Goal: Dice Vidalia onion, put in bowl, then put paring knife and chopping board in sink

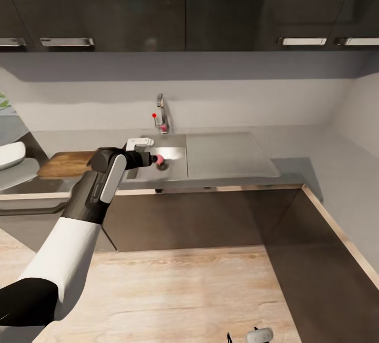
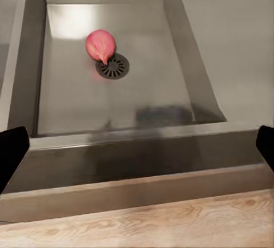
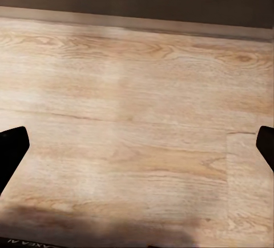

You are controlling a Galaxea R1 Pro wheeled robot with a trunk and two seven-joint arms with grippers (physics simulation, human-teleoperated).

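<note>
The left arm [image 1: 100, 185] reached over the tabletop [image 1: 295, 145] toward the sink [image 1: 173, 156], where the pinkish onion [image 1: 158, 160] lay; the chopping board [image 1: 66, 164] sat just left.

Pinkish-red Vidalia onion [image 2: 100, 45], steel-grey sink [image 2: 148, 88], brown chopping board [image 1: 66, 163], pale wood-grain floor [image 3: 137, 128]

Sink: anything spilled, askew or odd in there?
Nothing stands out. The Vidalia onion lies whole on the sink floor, touching the drain grate, no spill around it. The left pincer is open above the sink's near edge, empty.
</note>
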